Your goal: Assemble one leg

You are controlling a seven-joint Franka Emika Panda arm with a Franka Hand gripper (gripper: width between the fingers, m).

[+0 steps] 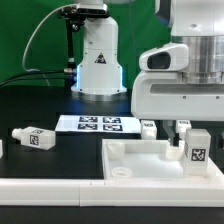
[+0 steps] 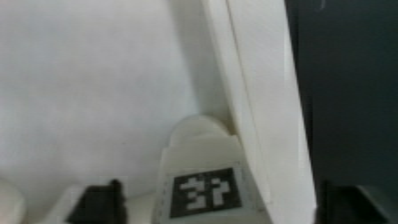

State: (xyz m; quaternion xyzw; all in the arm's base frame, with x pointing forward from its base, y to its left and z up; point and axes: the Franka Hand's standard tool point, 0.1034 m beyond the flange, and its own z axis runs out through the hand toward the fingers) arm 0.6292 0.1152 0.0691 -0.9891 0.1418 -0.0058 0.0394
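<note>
Over the panel (image 1: 140,160) at the exterior view's right, the gripper (image 1: 191,128) stands with its fingers closing on the upright leg (image 1: 196,147), just above the panel's corner. Keeping the leg vertical and centred in its mounting spot while screwing it in seems best.

Backdrop: green sheet (image 1: 30,40) behind the setup, evenly lit, hanging in soft folds. Surface (image 1: 40,100): black, matte, with a faint blue glow on it close to the backdrop. A white rail (image 1: 50,187) runs along the near edge of the surface. The marker board (image 1: 100,124) lies flat mid-surface. Wrist view adds no room detail.
</note>
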